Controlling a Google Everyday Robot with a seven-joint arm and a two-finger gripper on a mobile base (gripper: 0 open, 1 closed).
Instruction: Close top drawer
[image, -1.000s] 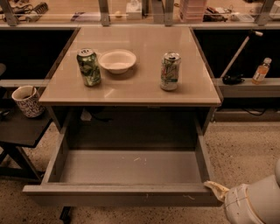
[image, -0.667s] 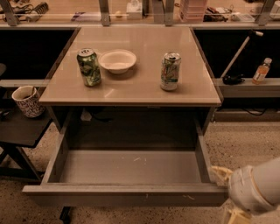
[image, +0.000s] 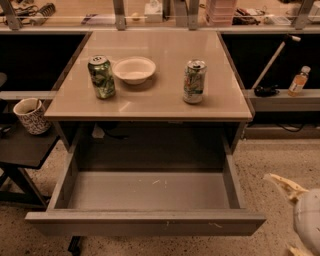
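- Top drawer: pulled fully out from under the table, its grey floor bare and its front panel nearest the camera.
- Gripper: low at the right edge, beside the drawer's front right corner and clear of it. Its two pale fingers stand apart and hold nothing.
- Key relation: the front panel lies to the gripper's left, with its long axis running left to right. Closing travel runs away from the camera (so the gripper probably has to get in front of the panel before pushing).
- Task state: drawer not yet closed.
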